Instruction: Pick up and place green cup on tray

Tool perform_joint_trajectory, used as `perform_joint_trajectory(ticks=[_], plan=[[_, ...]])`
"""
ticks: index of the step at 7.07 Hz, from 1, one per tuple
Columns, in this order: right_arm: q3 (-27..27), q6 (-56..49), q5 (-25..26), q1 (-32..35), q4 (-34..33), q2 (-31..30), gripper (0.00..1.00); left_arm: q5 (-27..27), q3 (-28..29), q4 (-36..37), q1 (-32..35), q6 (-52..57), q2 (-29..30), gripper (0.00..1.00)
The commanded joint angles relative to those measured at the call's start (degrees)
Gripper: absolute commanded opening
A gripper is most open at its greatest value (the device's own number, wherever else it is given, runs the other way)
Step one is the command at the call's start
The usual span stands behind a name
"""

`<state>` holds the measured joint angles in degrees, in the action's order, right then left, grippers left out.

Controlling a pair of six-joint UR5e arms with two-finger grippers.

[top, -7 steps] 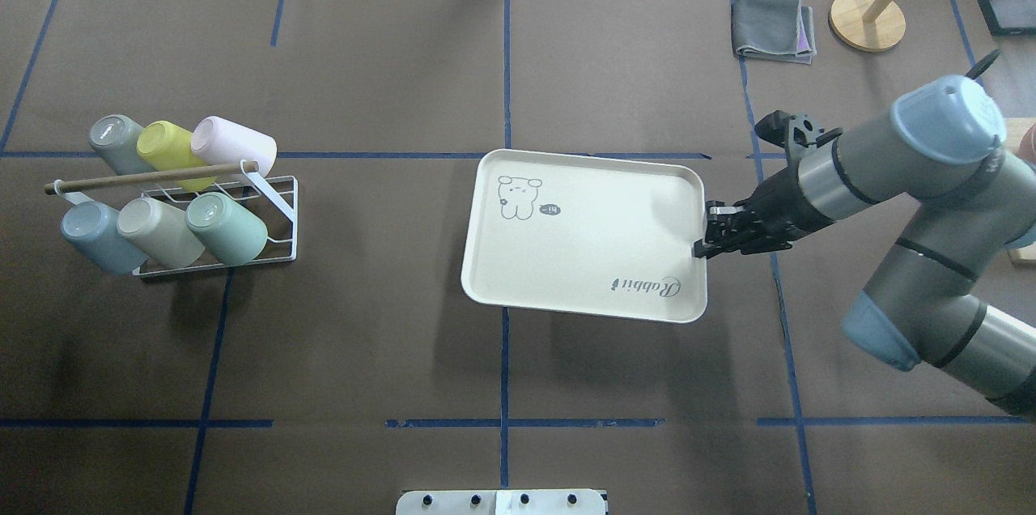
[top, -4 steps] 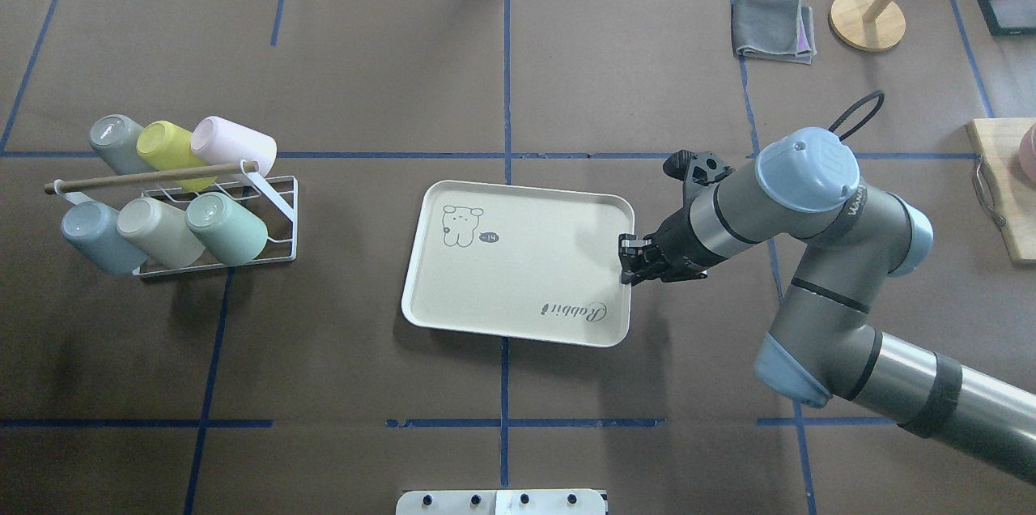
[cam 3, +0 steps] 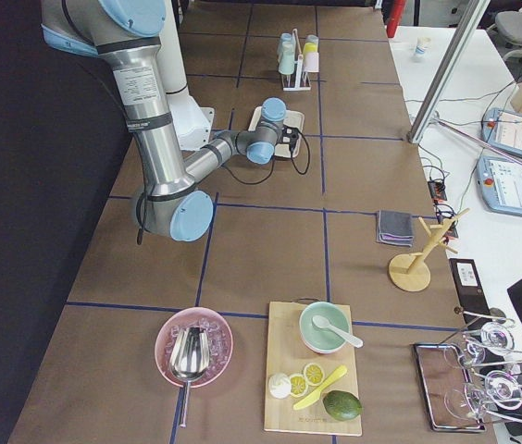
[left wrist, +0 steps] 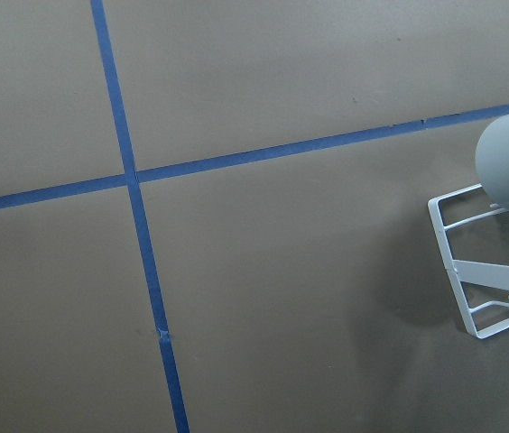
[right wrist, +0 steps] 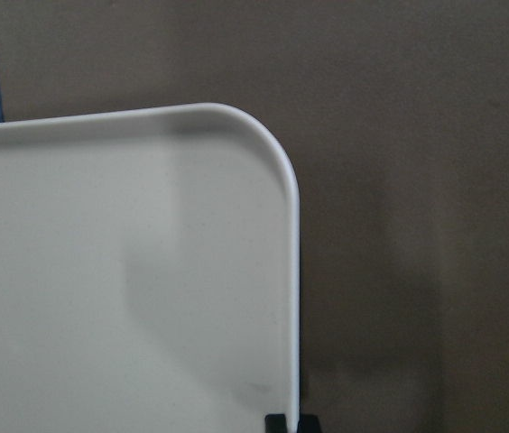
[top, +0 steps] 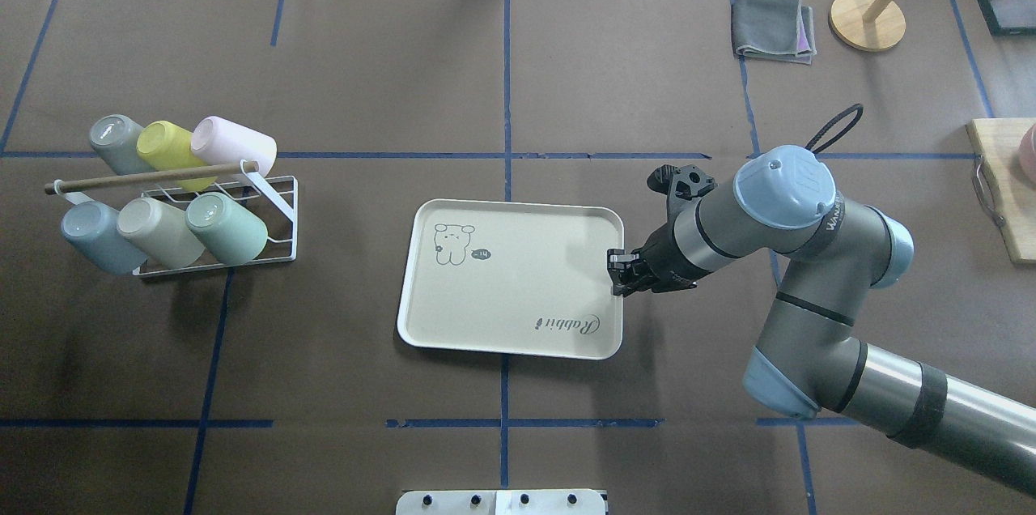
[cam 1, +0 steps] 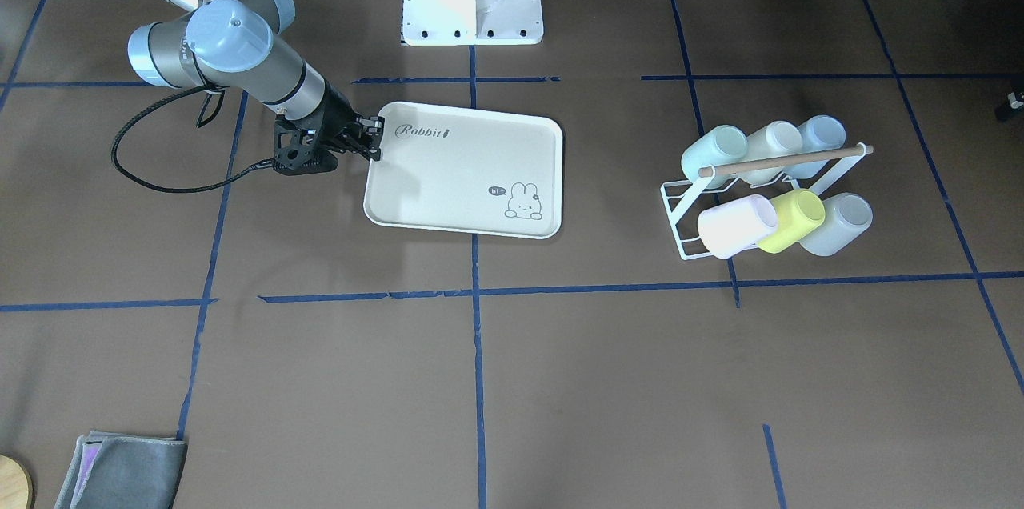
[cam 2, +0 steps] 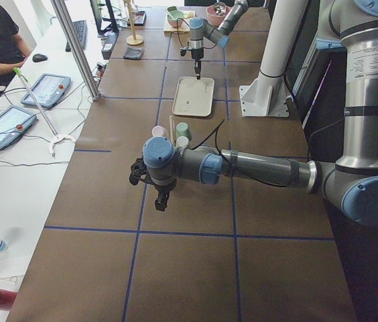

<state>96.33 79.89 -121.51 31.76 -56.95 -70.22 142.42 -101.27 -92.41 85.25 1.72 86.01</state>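
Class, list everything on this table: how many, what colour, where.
pale mint-green plastic cup: one, green, racked, robot-side row, nearest tray.
other plastic cups: five, grey, yellow, pink, blue, beige, racked.
white wire rack: one, white, left of the table.
cream rectangular tray: one, cream, centre.
folded grey cloth: one, grey, far right.
round-based wooden stand: one, tan, beside the cloth.
wooden cutting board: one, tan, right end.
right gripper: one, black, shut on the tray's rim.
left gripper: one, black, over bare table; jaws unclear.
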Motion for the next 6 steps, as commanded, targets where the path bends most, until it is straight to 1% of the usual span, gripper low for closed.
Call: perform_joint_trajectory(ticks=[1,2,3,4,5,6], plan=[[-0.18,-5.15,0.04,0.14,-0.01,0.0,0.02,-0.12,0.02,-2.85,-0.35,0.47,0.03,1.0],[-0.27,-5.96,0.04,0.06,-0.09,0.0,0.03,-0.47,0.11,-3.48,-1.13,0.65,0.03,1.0],[-0.44,-5.8,0.04,0.05,-0.18,0.08,0.19,-0.56,0.11,-3.57,-1.49,0.65,0.03,1.0],[-0.97,-5.45,0.04,0.32,-0.1,0.08,0.63,-0.56,0.02,-3.57,-2.01,0.65,0.03,1.0],[-0.89,-4.92,0.74,0.41,-0.09,0.08,0.99,-0.56,-0.07,-3.92,-2.19,0.65,0.03,1.0],[-0.45,-4.92,0.83,1.28,-0.01,-0.09,1.0,-0.65,-0.07,-7.66,-2.28,0.65,0.12,1.0]])
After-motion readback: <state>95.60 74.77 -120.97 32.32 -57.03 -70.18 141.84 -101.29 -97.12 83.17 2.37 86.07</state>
